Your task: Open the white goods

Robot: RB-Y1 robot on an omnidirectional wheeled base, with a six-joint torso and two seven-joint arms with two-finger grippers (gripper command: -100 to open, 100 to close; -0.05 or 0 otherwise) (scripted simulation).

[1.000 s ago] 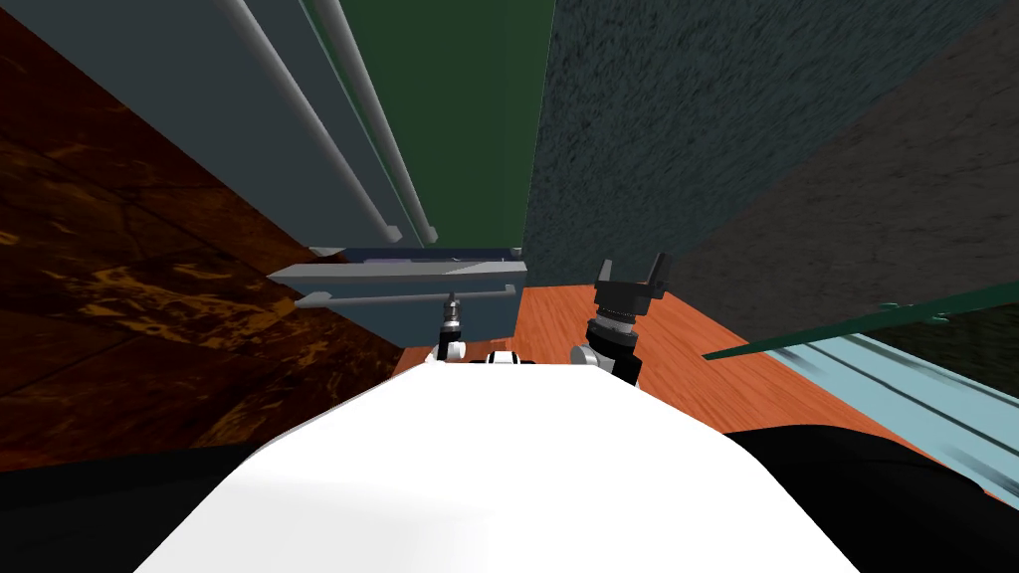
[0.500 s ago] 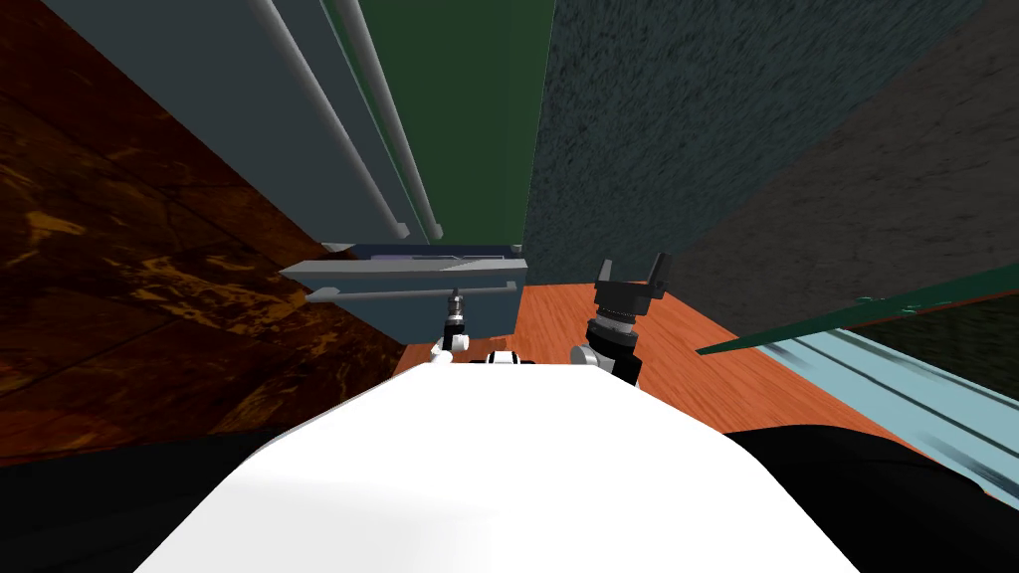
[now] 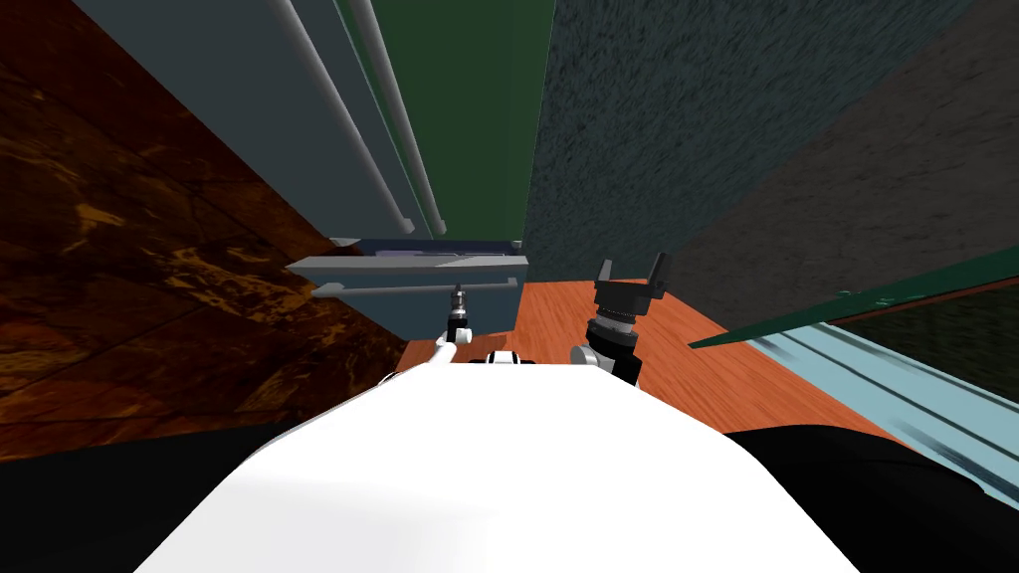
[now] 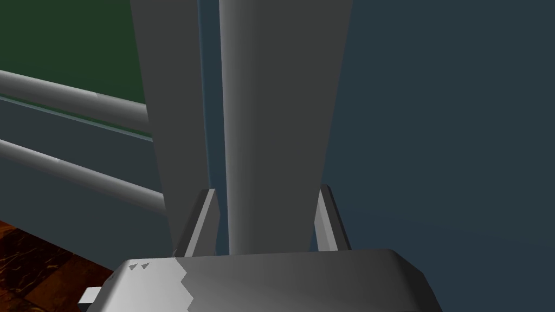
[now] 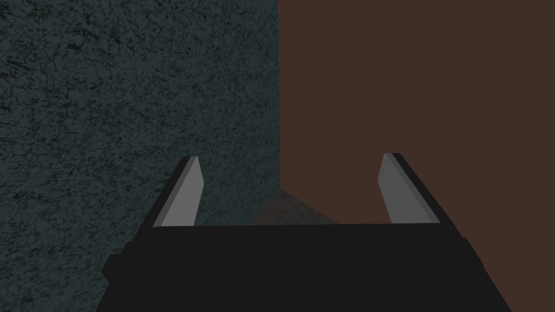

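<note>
1. Pinching the grey drawer handle [image 4: 276, 108], the left end effector [image 4: 266, 190] has one finger on each side of the bar, pressed to it.
2. Beyond that end effector lies the dark blue-grey drawer [image 4: 433, 135]; a grey lip [image 4: 168, 108] runs just beside the bar, with a narrow gap between them.
3. The head view places this at the foot of the dark blue-grey fridge [image 3: 229, 90]: the left end effector [image 3: 458, 294] meets the drawer handle [image 3: 418, 289] near its middle, and the drawer [image 3: 438, 316] stands proud of the doors above.
4. Two long door handles [image 3: 343, 119] run away from the left end effector, close together; the left wrist view shows their ends [image 4: 81, 170].
5. A brown marbled surface [image 3: 119, 279] flanks the fridge on the far side from the right arm.
6. The right end effector [image 3: 631, 267] hangs apart from the drawer, over the orange wooden floor [image 3: 697, 358], which lies open around it.
7. Its wrist view shows the right end effector [image 5: 291, 158] spread wide and holding nothing.
8. A dark textured wall [image 3: 647, 119] rises beyond it, meeting the fridge's green door.
</note>
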